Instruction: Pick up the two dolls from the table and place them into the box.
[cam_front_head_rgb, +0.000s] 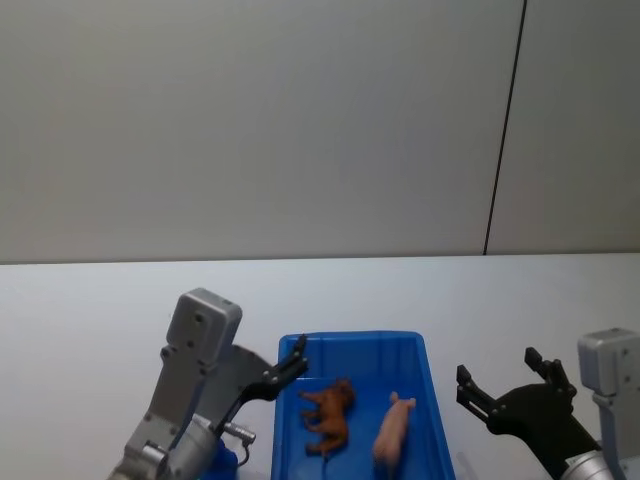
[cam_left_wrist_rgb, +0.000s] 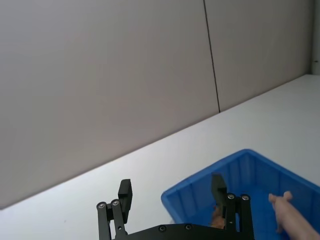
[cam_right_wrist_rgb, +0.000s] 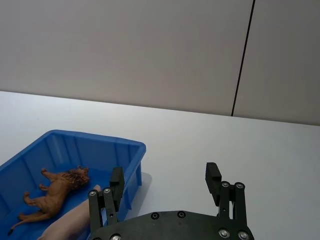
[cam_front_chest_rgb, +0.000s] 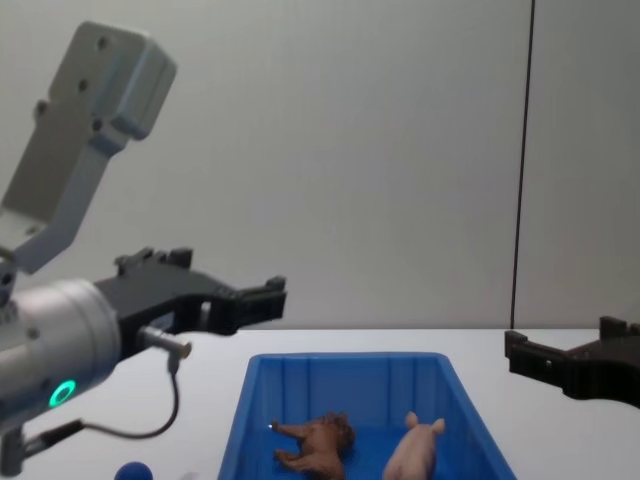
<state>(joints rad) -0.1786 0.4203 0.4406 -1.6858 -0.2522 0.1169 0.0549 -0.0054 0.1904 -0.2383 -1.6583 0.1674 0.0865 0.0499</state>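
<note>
Both dolls lay in the box (cam_front_head_rgb: 350, 338), lion (cam_front_head_rgb: 328, 415) left of pig (cam_front_head_rgb: 393, 432), seemingly light, stiff and smooth, best pinched across the trunk, while the left hand (cam_left_wrist_rgb: 170, 185) and right hand (cam_right_wrist_rgb: 165, 172) hung released and empty at either side above the counter (cam_front_head_rgb: 100, 320).

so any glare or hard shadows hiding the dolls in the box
Head view: even light, no glare; brown doll and pig read plainly in the box. Right wrist view: a soft shadow on the table beside the box's corner. Chest view: no glare on the box's walls.
</note>
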